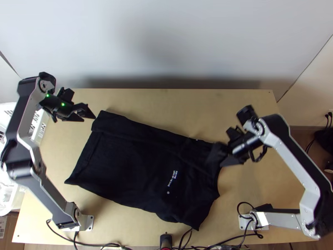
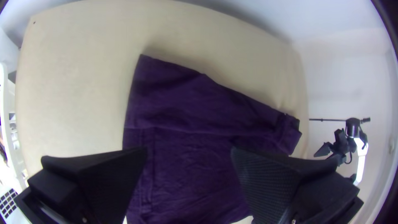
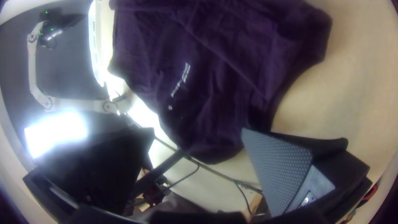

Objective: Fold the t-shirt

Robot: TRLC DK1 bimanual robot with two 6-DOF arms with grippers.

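The black t-shirt lies at a slant across the table, its far long side folded over in a strip and small white print near its right part. My left gripper is open beside the shirt's far left corner; in the left wrist view the gripper has its fingers apart, the purple-looking shirt beyond them. Over the shirt's right end is my right gripper. In the right wrist view that gripper stands open, with the shirt beyond the gap.
Bare wooden table shows around the shirt. A white basket stands at the table's left edge. Cables run along the near edge, beside a small black stand. A pale wall rises behind the table.
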